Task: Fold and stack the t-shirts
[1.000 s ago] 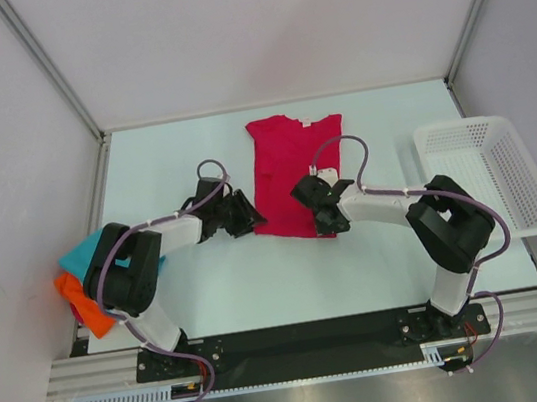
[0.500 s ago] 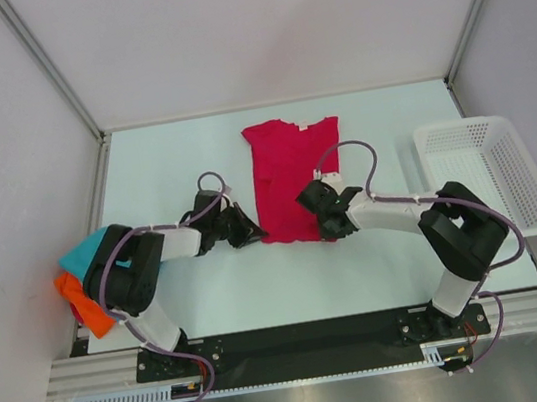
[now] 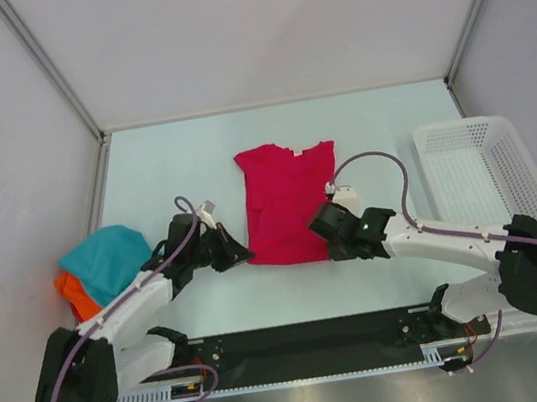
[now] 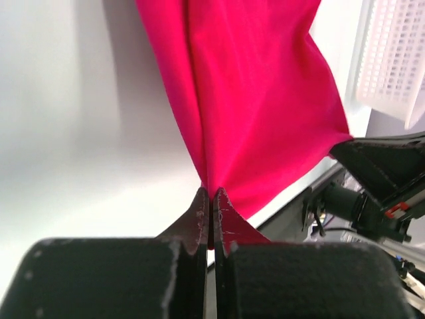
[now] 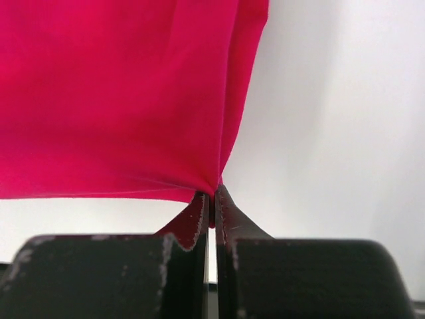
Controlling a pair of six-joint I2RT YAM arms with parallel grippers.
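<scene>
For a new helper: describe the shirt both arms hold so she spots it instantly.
On the pale table, look between the white plastic mesh basket and the bunched teal shirt and orange shirt. There lies the crimson-pink cloth t-shirt, the only one laid out, left end effector and right end effector shut on its near corners.

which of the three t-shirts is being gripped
The crimson-pink t-shirt mid-table: left gripper and right gripper pinch its near corners. The teal t-shirt and orange t-shirt lie heaped, untouched, at the left.

You have one t-shirt lying in the middle of the table, with the basket to that shirt's right. Two more t-shirts lie heaped at the left edge.
</scene>
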